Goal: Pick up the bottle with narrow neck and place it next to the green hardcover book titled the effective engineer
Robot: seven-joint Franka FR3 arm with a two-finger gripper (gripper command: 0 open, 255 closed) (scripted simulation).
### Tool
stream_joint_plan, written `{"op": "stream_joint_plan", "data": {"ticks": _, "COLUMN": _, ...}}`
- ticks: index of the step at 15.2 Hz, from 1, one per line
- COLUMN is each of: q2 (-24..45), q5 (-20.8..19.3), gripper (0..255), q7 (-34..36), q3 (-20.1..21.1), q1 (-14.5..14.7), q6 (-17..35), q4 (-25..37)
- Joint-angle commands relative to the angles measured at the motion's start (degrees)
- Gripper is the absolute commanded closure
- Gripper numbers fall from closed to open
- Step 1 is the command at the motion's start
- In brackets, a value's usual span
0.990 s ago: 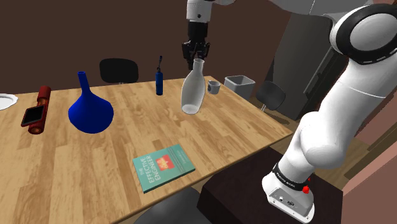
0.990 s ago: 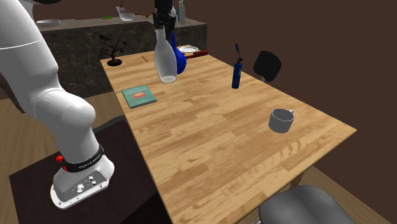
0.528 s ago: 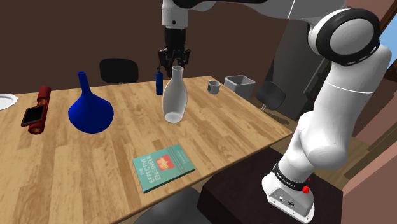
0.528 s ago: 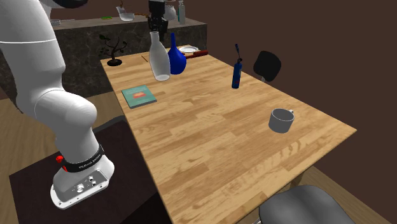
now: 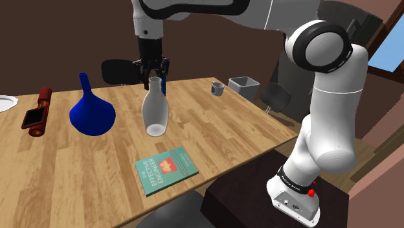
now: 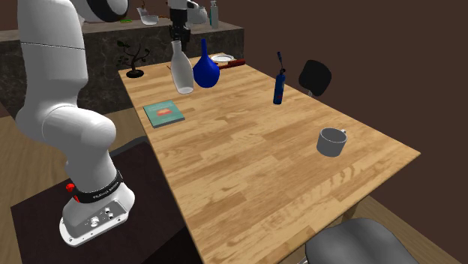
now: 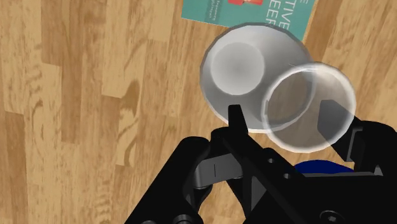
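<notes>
Hand (image 5: 153, 74) clamps the neck of the clear bottle (image 5: 155, 113), which hangs upright over the desk (image 5: 246, 123), near the blue vase (image 5: 92, 113). Green book (image 5: 166, 170) lies toward the desk's near edge from it, so the carry should run that way, then down.

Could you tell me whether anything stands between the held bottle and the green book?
Nothing visible does. The gripper clasps the clear bottle by its neck, and only bare wooden table lies between it and the green book. The blue vase stands off to the shoulder view's left, outside that path.
</notes>
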Motion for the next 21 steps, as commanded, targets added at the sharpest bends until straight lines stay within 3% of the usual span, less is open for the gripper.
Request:
{"op": "stream_joint_plan", "data": {"ticks": 1, "q2": 3.9, "q5": -0.2, "gripper": 255, "q7": 1.7, "q3": 0.5, "q1": 1.2, "q6": -0.7, "q4": 4.7}}
{"op": "stream_joint_plan", "data": {"ticks": 3, "q2": 7.9, "q5": -0.5, "gripper": 255, "q7": 3.3, "q3": 1.0, "q1": 2.4, "q6": -1.6, "q4": 9.6}}
{"op": "stream_joint_plan", "data": {"ticks": 17, "q2": 7.3, "q5": -0.4, "gripper": 255, "q7": 2.7, "q3": 0.9, "q1": 2.3, "q6": 9.9, "q4": -2.4}}
{"op": "stream_joint_plan", "data": {"ticks": 21, "q2": 7.3, "q5": -0.4, "gripper": 255, "q7": 2.7, "q3": 0.9, "q1": 2.3, "q6": 9.9, "q4": -2.4}}
